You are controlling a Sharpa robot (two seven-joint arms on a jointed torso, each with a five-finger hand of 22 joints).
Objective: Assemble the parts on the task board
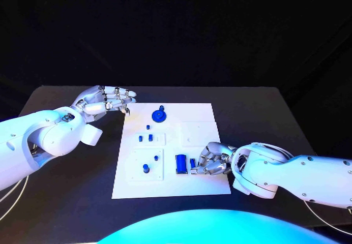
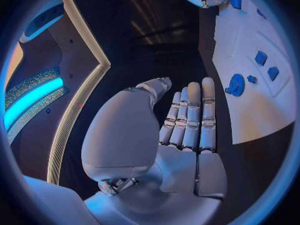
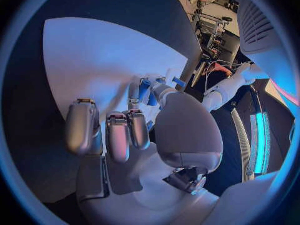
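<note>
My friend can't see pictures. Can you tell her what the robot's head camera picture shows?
Looking down at a black table, the robot's right hand hovers over a white task board beside a small blue part. Its left hand hovers at the board's far left corner, near a round blue part.

Your right hand reaches over the white board, its fingers curled. A small blue part sits at the fingertips, with another blue piece just beyond them.
</note>
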